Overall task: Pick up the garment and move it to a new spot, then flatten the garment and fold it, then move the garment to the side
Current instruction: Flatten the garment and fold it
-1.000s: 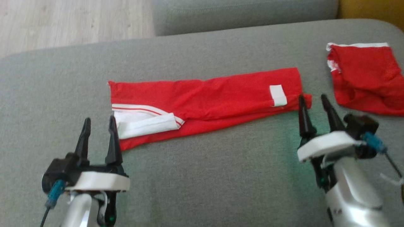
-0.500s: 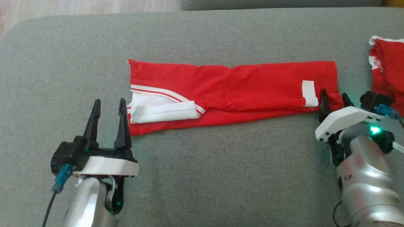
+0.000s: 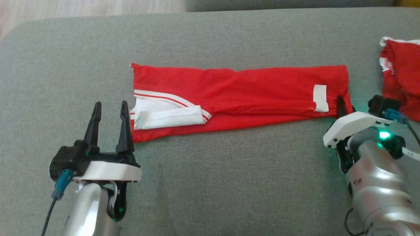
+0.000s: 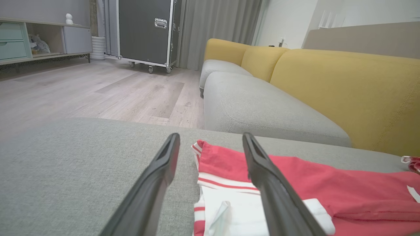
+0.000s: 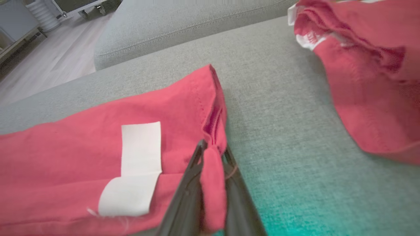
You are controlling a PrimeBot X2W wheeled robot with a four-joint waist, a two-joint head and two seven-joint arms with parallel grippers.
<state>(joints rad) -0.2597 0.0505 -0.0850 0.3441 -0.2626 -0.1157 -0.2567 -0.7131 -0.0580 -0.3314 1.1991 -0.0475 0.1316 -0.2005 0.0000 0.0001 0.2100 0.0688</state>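
The garment (image 3: 236, 95) lies as a long red strip across the grey cushion (image 3: 210, 183). The right gripper (image 3: 344, 108) is clamped on a small pinch of fabric at its near right corner. The left gripper (image 3: 110, 106) hangs spread wide just beside the white-trimmed end, holding nothing. Lift now and I'd expect that thin pinch to slip, or the unheld left end to drag and undo the fold.

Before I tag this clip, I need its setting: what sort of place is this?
Probably a home living room: a yellow-backed sofa with grey seat cushions, a pale wood-plank floor and long grey curtains. The long red garment lies on a grey upholstered seat.
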